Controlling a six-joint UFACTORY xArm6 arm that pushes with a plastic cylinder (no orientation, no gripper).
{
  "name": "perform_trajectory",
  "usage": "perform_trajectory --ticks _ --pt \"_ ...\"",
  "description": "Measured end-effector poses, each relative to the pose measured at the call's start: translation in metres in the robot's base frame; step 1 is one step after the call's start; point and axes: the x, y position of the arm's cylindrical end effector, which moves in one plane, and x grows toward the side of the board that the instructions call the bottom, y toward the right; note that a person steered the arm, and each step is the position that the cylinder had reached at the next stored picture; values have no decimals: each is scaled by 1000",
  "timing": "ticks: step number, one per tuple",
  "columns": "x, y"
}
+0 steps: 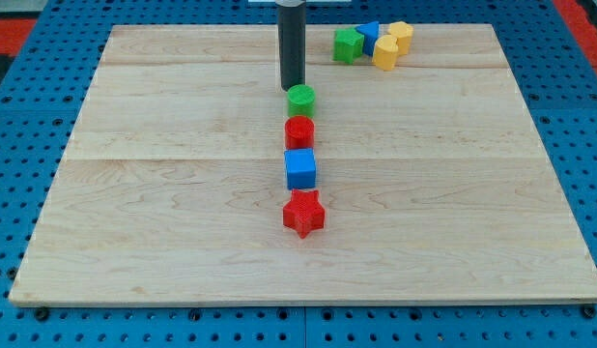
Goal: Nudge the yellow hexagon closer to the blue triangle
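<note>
While my tip (a bare rod, grasping nothing) sits just above the green cylinder, the yellow hexagon lies well right, close to the blue triangle, so a careless sweep could scatter that cluster.

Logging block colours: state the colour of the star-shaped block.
Red; the star block sits lowest in the camera view.

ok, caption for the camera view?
My tip just above a green cylinder, far from the yellow hexagon and blue triangle.
</note>
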Motion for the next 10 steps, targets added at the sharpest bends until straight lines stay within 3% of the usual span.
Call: perform_trajectory --ticks 2,5,8,10 --pt "-14 -29" --pt "-29 155" --pt "-116 169" --pt "-106 169"
